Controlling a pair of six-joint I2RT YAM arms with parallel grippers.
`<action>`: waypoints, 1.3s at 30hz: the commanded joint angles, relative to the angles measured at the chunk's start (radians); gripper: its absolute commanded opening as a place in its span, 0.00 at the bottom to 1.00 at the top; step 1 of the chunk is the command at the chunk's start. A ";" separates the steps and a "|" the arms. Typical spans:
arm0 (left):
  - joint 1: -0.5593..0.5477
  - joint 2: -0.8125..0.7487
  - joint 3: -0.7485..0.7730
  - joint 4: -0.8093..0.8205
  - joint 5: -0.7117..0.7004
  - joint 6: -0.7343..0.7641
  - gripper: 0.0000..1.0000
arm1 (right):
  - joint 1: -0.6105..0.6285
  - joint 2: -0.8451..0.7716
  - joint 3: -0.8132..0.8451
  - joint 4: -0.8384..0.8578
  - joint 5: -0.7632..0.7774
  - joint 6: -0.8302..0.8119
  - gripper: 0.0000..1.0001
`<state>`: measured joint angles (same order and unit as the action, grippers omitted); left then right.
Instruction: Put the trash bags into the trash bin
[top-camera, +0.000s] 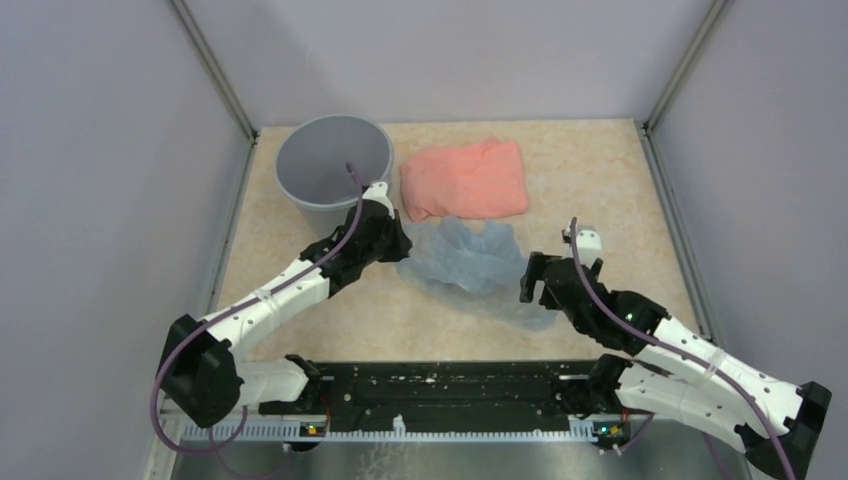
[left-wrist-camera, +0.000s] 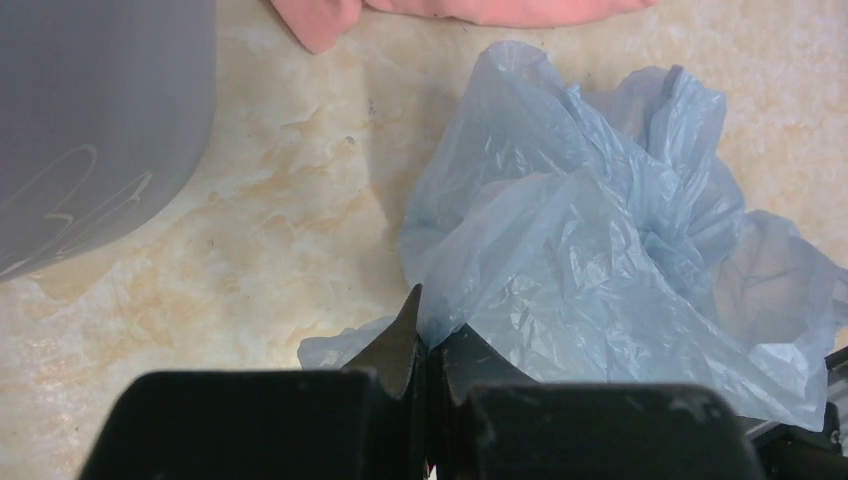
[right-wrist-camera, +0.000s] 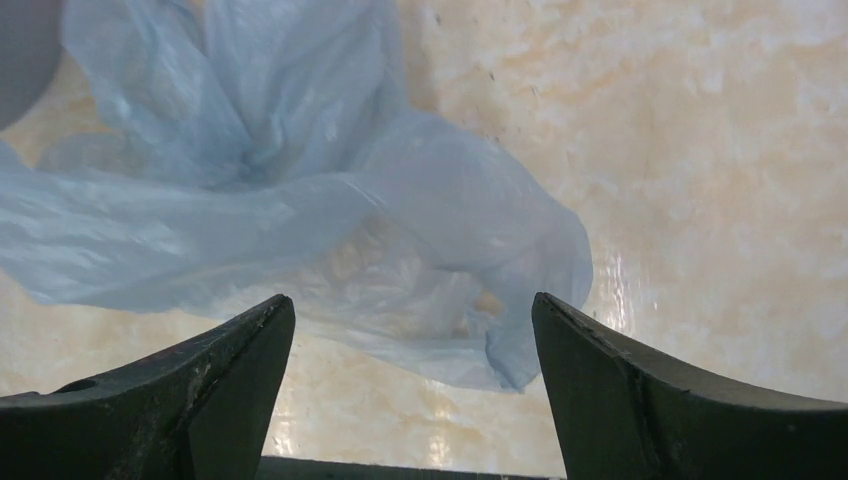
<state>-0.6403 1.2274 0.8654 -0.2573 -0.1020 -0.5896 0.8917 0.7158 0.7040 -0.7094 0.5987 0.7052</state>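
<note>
The pale-blue crinkly trash bag (top-camera: 470, 262) lies bunched on the table's middle. My left gripper (top-camera: 398, 240) is shut on the bag's left edge; in the left wrist view the jaws (left-wrist-camera: 428, 335) pinch the film of the bag (left-wrist-camera: 590, 250). The grey trash bin (top-camera: 333, 170) stands upright at the back left, just behind the left gripper, and its wall shows in the left wrist view (left-wrist-camera: 90, 130). My right gripper (top-camera: 535, 280) is open at the bag's right end, low over the table; in the right wrist view (right-wrist-camera: 412, 315) the bag (right-wrist-camera: 300, 200) lies just ahead of the fingertips.
A salmon-pink folded cloth (top-camera: 465, 178) lies behind the bag, right of the bin; its edge shows in the left wrist view (left-wrist-camera: 460, 10). Grey walls enclose the table on three sides. A black rail (top-camera: 450, 395) runs along the near edge.
</note>
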 joint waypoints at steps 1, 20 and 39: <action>0.023 0.013 -0.020 0.087 0.029 -0.051 0.00 | -0.008 -0.026 -0.072 -0.044 0.006 0.160 0.87; 0.159 0.097 0.031 0.114 0.057 0.004 0.00 | -0.046 0.047 -0.194 0.127 0.021 0.193 0.80; 0.051 0.129 0.775 0.104 0.457 0.191 0.00 | -0.154 0.254 0.772 0.377 -0.058 -0.593 0.00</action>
<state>-0.5606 1.3247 1.2686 -0.2893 0.2497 -0.4999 0.7475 0.9302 1.0943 -0.5350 0.5568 0.4812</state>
